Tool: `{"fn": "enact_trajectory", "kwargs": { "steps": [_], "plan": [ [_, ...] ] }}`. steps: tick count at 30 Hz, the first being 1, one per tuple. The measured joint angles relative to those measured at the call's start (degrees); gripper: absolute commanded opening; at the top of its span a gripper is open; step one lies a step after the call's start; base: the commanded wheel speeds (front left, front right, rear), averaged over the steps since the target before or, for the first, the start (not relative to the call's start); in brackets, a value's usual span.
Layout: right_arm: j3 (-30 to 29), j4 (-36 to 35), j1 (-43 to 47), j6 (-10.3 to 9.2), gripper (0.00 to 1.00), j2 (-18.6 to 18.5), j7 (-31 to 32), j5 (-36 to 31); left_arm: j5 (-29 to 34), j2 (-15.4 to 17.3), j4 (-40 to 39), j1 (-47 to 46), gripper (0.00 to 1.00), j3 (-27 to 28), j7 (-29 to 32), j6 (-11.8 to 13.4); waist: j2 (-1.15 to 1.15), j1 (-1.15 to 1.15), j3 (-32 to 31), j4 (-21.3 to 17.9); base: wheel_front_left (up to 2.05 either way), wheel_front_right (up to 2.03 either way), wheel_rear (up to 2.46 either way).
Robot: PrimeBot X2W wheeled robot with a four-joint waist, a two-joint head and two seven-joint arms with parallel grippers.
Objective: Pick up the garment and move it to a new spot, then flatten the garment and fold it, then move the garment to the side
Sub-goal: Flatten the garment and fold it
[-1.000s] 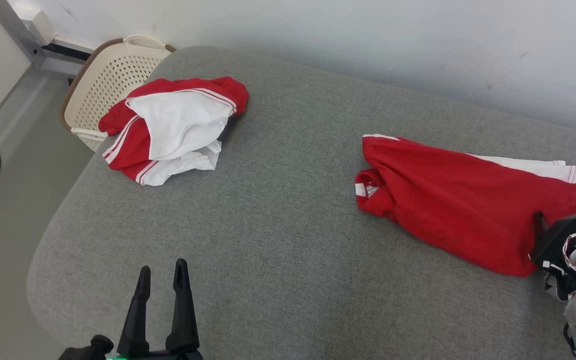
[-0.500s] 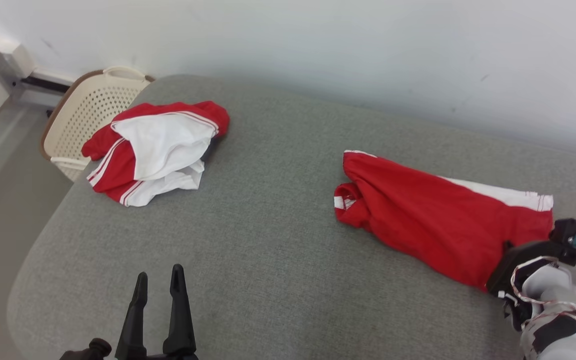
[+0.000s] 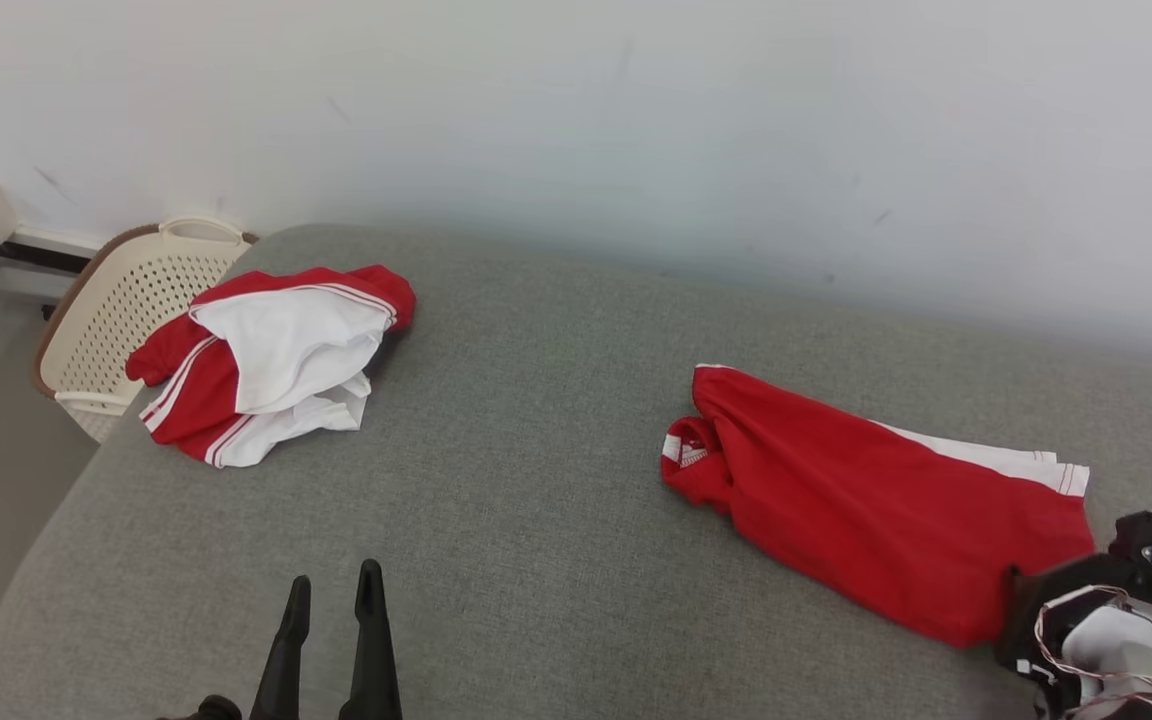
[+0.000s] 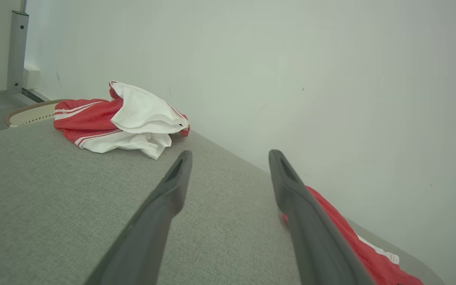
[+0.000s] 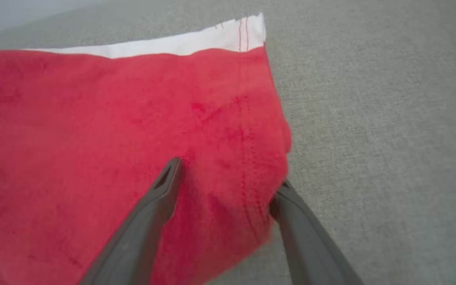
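My right fingers [image 5: 160, 194] gape wide astride the garment [image 5: 93, 138] corner, gripping nothing; I'd push deeper, then pinch both layers.

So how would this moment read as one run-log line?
right end effector: open, astride corner of folded red garment | left end effector: open, empty

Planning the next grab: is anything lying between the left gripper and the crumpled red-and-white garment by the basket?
Nothing visible does. Bare grey cushion lies between the left gripper and the crumpled garment; the folded red garment sits off to the right.
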Motion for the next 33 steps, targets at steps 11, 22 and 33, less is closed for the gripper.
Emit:
{"fn": "enact_trajectory", "kwargs": {
  "steps": [11, 22, 33],
  "plan": [
    [-7.2, -12.7, -1.3, 0.00, 1.00, 0.9, 21.7, -11.3, -0.6, 0.1, 0.0, 2.3, 1.00, 1.5, 0.0, -0.1, -0.01, -0.01, -2.4, -2.2, 0.00, 0.00, 0.00],
    [-11.5, -18.5, -4.7, 0.00, 1.00, 1.6, 33.1, -14.6, -0.8, 0.1, 0.9, 0.8, 1.00, -0.4, 0.0, -1.4, 0.00, 0.01, 1.1, -0.4, 0.00, 0.00, 0.00],
    [-16.0, -18.2, -6.3, 0.00, 1.00, -0.5, 33.5, -16.2, 3.5, 0.6, -0.7, -1.1, 1.00, -0.5, 0.0, -2.9, 0.00, 0.01, 6.3, 3.5, 0.00, 0.00, 0.00]
  ]
}}
